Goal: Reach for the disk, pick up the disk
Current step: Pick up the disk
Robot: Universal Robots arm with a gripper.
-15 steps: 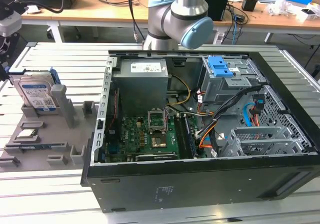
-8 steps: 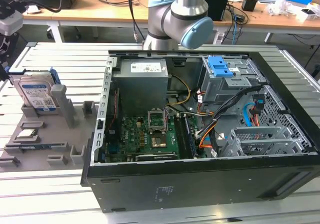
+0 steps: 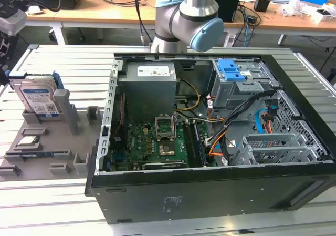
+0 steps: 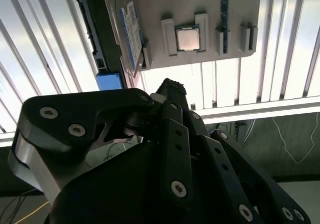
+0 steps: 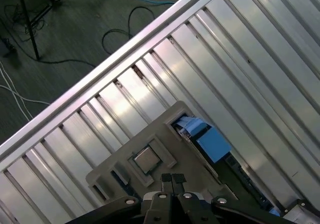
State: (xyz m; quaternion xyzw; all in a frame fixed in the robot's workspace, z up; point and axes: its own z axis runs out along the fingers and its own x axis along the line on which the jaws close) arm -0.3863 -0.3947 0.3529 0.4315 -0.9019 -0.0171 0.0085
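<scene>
The disk point(image 3: 37, 96) is a silver-grey drive with a white-and-blue label and blue rails. It stands tilted on edge in a slot of the grey fixture plate point(image 3: 50, 160), at the exterior view's left. In the second wrist view the disk point(image 4: 131, 34) lies past my gripper point(image 4: 172, 87). In the first wrist view the gripper point(image 5: 173, 177) hangs above the fixture plate point(image 5: 165, 134), and the disk's blue rail point(image 5: 212, 144) sits off to one side. The fingertips are pressed together with nothing between them.
An open computer case point(image 3: 210, 194) fills the middle of the slatted metal table point(image 3: 52, 215), with a grey power-supply box point(image 3: 149, 86) inside. A processor chip point(image 5: 146, 159) rests in a fixture pocket. The table edge point(image 5: 100, 69) and a floor with cables are nearby.
</scene>
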